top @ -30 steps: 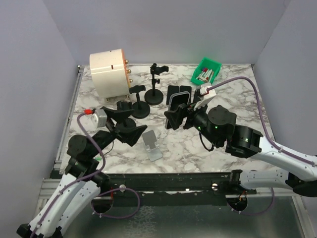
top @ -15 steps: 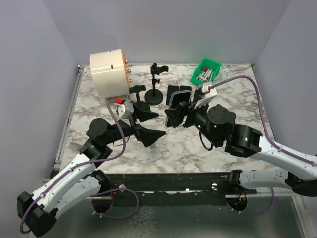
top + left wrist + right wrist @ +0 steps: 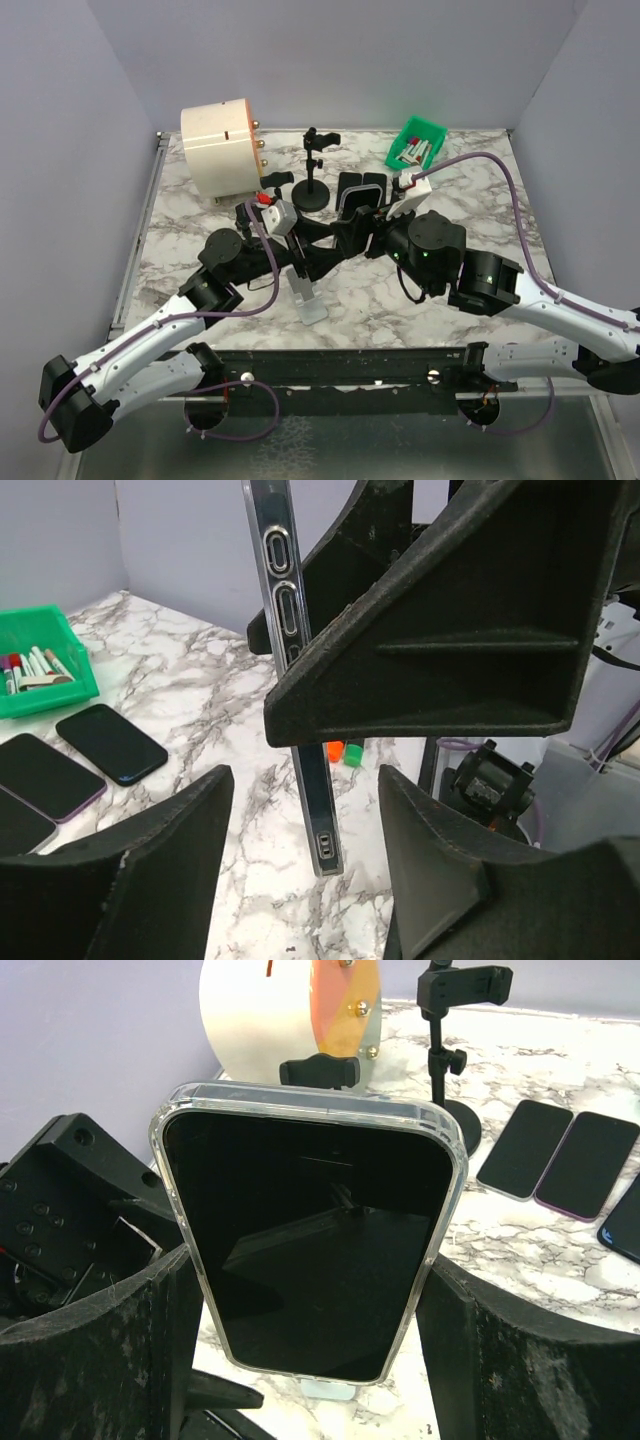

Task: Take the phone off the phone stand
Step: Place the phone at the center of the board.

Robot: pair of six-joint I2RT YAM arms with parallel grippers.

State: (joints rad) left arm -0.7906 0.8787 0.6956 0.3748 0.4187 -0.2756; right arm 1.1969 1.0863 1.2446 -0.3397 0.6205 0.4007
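My right gripper [image 3: 352, 232] is shut on the phone [image 3: 362, 204], a black-screened phone in a clear case, and holds it upright in the air. In the right wrist view the phone [image 3: 310, 1240] fills the space between my two fingers [image 3: 90, 1360]. The silver phone stand [image 3: 307, 293] stands empty on the marble table, below and left of the phone; its top shows under the phone [image 3: 335, 1392]. My left gripper [image 3: 322, 247] is open; in the left wrist view the phone's edge [image 3: 298, 680] hangs just ahead, between my open fingers [image 3: 130, 880], touching neither.
A white cylinder [image 3: 220, 147] stands at the back left. Black clamp stands [image 3: 312, 190] are behind the grippers. Spare phones [image 3: 110, 743] lie flat near a green bin [image 3: 416, 143] of markers at the back right.
My left arm has swung right and forward from the table's left side, over the stand, up to the phone. My right gripper with the phone has barely shifted.
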